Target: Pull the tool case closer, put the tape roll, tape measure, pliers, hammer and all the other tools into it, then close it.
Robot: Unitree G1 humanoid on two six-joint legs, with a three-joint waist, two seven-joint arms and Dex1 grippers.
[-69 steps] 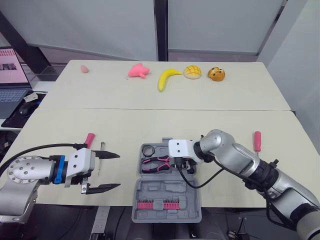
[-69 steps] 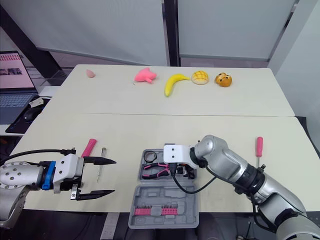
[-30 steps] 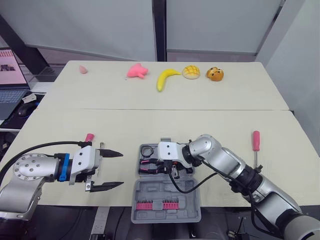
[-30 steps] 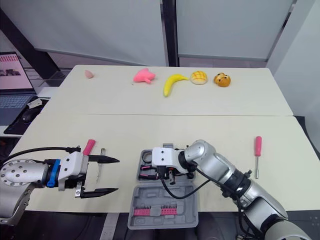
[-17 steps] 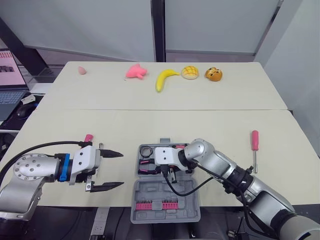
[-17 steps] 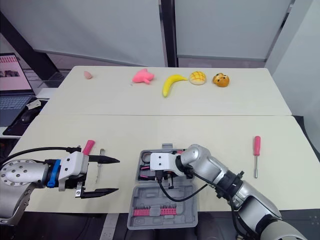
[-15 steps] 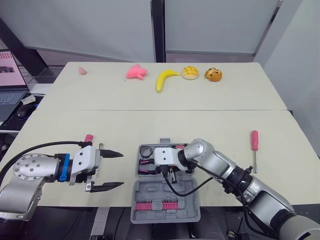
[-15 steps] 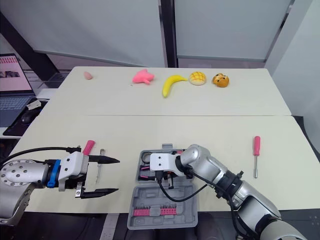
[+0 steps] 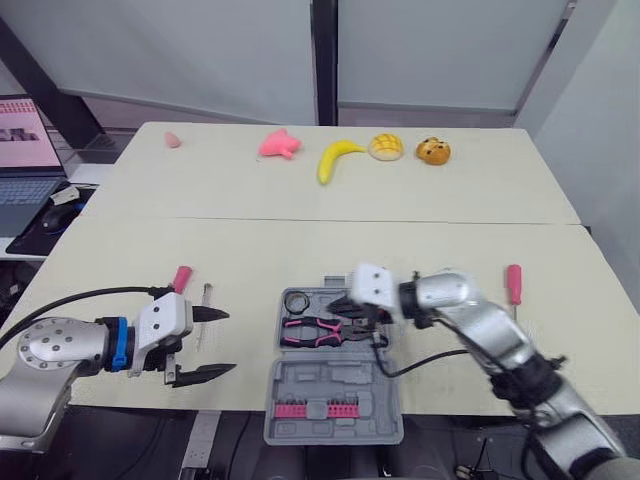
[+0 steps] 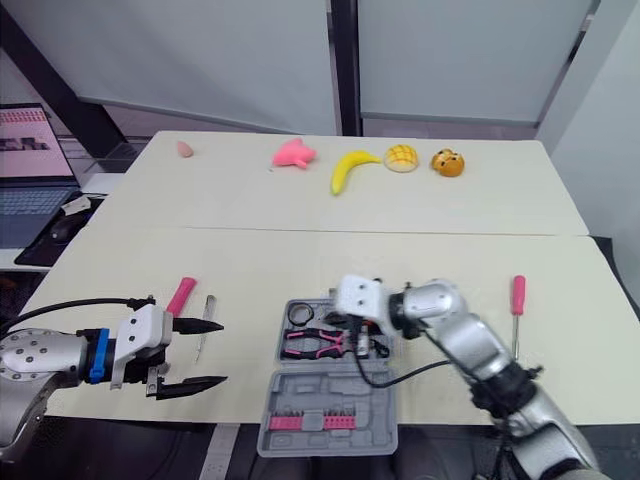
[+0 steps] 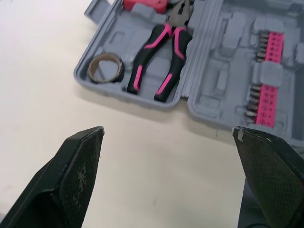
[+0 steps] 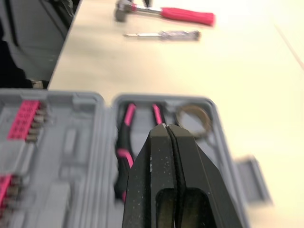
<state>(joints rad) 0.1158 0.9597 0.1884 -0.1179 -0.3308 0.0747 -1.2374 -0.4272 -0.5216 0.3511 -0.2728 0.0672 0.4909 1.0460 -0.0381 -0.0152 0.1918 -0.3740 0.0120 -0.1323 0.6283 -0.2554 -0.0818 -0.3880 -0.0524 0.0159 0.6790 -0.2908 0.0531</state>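
The grey tool case (image 9: 338, 392) lies open at the table's near edge, its lid with rows of pink bits (image 9: 305, 410) toward me. Black-and-pink pliers (image 9: 314, 330) and a tape roll (image 9: 297, 301) lie in its far half. My right gripper (image 9: 356, 316) hovers shut and empty over that half, just behind the pliers' jaws. A pink-handled hammer (image 9: 181, 278) and a small screwdriver (image 9: 205, 300) lie left of the case. My left gripper (image 9: 230, 341) stands open beside them, holding nothing. A pink screwdriver (image 9: 514, 283) lies on the right.
Along the far table sit a small pink piece (image 9: 173, 139), a pink toy (image 9: 279, 144), a banana (image 9: 336, 158) and two buns (image 9: 385, 146). A laptop (image 9: 25, 150) and a mouse (image 9: 52, 213) stand off the table's left edge.
My right gripper has drawn back to the right off the pliers, which now lie uncovered in the case. The left gripper has hardly moved. The camera has shifted slightly.
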